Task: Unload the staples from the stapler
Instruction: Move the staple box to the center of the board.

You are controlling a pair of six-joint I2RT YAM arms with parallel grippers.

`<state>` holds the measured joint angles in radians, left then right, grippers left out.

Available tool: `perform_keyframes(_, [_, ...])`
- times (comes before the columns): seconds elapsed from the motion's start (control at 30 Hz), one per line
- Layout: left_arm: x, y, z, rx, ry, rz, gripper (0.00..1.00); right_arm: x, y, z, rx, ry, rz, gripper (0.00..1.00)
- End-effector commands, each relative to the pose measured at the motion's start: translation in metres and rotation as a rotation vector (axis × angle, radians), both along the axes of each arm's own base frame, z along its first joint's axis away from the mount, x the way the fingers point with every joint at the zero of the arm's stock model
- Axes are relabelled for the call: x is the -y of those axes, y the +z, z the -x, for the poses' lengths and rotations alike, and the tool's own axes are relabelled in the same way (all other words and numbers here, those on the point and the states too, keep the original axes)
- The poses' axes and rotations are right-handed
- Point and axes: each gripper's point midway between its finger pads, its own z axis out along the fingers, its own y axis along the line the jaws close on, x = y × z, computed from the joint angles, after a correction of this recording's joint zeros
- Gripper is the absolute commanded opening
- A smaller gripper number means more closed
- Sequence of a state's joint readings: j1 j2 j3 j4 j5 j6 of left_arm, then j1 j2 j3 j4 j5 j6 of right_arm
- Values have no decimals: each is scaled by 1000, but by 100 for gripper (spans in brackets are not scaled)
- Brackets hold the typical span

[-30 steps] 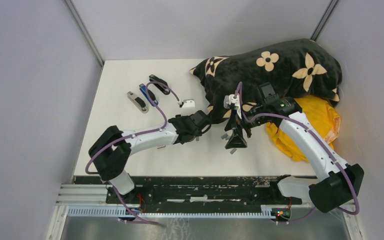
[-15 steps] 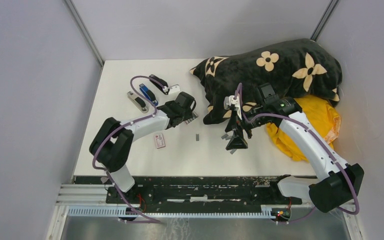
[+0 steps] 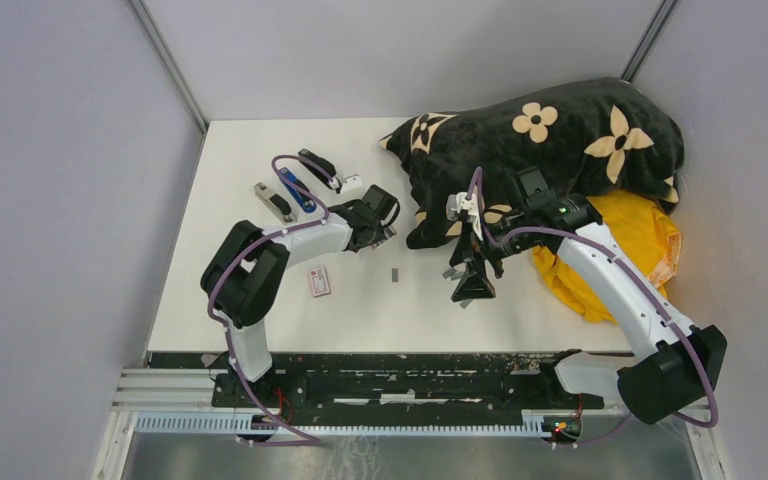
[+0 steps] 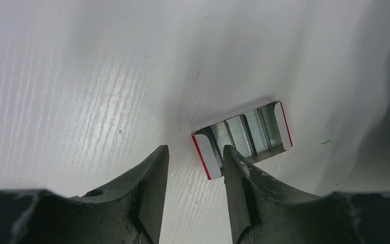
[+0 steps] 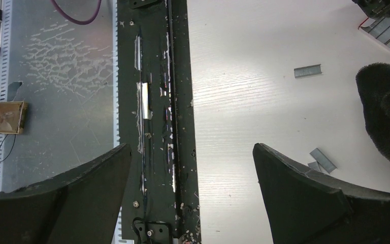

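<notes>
Near table (image 3: 380, 310) centre, left arm stretches forward, left gripper (image 4: 195, 152) tipped down, jaws half-spread, gripping nothing, just beside white-red box (image 4: 241, 134) (print unreadable). Right gripper (image 5: 192, 147) gapes wide; staples (image 5: 307, 71) lie loose on table nearby.

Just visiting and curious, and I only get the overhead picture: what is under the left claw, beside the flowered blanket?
Observer: The left wrist camera shows a small open tray of grey staple strips, its white ends edged red, lying by one fingertip of the left gripper.
Operator: Is the claw holding it?
Observer: No. Its jaws stand apart with one end of the tray between them.
Operator: And the other claw?
Observer: The right gripper is wide open and empty, seen from its own camera.
</notes>
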<state>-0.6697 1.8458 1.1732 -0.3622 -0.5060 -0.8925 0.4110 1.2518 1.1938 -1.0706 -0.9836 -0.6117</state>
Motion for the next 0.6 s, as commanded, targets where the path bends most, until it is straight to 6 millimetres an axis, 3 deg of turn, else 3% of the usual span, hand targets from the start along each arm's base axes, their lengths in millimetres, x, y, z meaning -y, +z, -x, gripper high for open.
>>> perform_keyframes(0.0, [8,9,-13,45,44,36,49,-4,7,0,30,24,-26,96])
perform_keyframes(0.3, [11,6,-10,40,33,60,39,-4,7,0,29,27,-26,97])
perform_keyframes(0.57, [14,1,-9,30,22,69,38,-4,7,1,30,28,-28,97])
